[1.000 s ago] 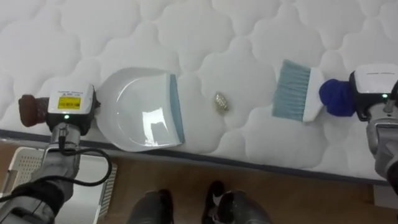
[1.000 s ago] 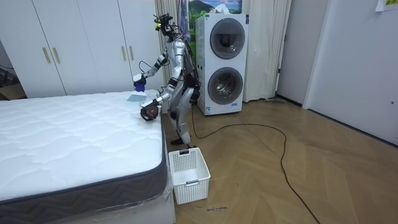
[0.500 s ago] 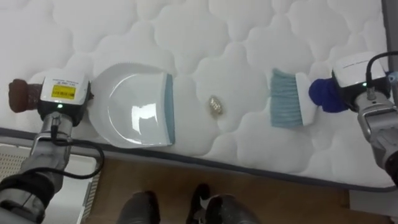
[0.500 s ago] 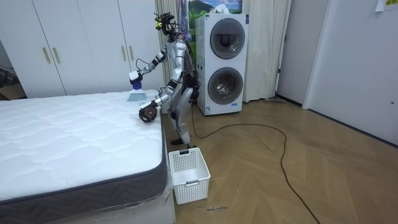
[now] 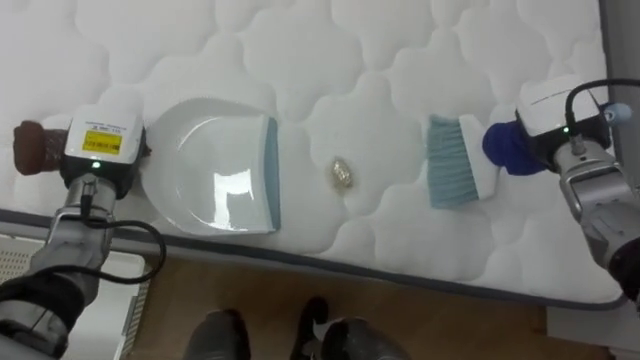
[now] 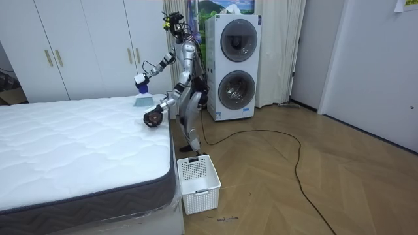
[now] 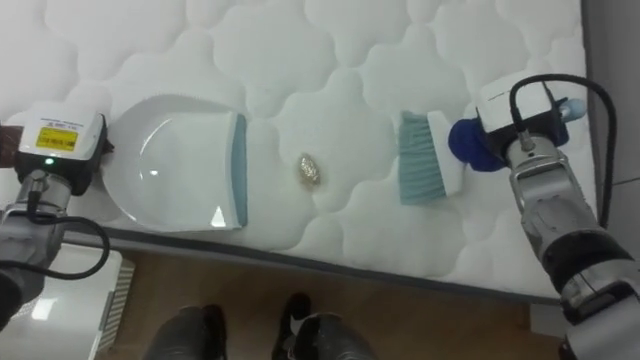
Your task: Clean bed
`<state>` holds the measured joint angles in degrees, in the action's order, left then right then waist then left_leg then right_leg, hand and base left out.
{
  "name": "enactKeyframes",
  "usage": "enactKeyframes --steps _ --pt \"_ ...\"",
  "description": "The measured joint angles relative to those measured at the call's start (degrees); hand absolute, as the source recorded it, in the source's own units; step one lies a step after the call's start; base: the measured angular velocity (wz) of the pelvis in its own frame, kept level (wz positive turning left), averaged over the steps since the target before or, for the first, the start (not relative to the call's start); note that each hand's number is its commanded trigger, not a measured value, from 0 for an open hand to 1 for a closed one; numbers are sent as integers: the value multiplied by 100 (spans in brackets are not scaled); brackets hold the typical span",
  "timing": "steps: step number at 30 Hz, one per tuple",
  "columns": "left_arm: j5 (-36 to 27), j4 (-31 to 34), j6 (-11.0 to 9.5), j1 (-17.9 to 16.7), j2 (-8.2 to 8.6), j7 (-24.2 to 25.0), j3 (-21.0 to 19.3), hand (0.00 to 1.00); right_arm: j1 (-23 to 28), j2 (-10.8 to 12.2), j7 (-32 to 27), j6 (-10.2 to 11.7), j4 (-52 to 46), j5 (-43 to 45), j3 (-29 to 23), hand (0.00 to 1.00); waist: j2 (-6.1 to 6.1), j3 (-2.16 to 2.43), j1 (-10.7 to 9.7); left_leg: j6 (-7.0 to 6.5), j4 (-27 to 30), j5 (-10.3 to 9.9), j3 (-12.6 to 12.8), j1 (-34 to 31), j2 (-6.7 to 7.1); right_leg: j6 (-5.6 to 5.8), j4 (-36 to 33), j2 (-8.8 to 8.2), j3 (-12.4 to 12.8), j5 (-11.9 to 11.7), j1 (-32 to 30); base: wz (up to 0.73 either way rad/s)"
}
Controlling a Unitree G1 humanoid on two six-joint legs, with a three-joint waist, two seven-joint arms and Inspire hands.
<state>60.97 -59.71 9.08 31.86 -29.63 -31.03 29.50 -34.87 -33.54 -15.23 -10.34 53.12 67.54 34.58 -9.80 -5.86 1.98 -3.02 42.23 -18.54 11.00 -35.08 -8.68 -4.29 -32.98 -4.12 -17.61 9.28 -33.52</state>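
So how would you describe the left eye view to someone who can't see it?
Looking down on a white quilted mattress, a small crumpled scrap lies between a white dustpan at the robot's left hand and a blue-handled brush at its right hand, bristles towards the scrap. Wooden floor runs along the bed's near edge below.

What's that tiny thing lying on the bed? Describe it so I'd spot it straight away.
On the white quilted mattress, near its front edge, look between the white plastic dustpan on the left and the blue-bristled brush on the right. There lies a small crumpled yellowish lump, touching neither, far smaller than both tools.
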Motion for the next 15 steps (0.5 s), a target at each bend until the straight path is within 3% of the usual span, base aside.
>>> enactKeyframes --steps 10,15 --pt "-84 4 -1 -12 23 74 127 100 43 84 36 -104 -236 -14 127 100 156 -6 -24 25 -119 7 11 125 -29 -1 120 75 5 -47 135 0" --pt "-86 4 73 -11 24 87 185 100 42 135 28 -117 -439 -204 127 100 160 -3 -53 64 -247 34 11 196 47 -10 139 70 40 -51 146 0"
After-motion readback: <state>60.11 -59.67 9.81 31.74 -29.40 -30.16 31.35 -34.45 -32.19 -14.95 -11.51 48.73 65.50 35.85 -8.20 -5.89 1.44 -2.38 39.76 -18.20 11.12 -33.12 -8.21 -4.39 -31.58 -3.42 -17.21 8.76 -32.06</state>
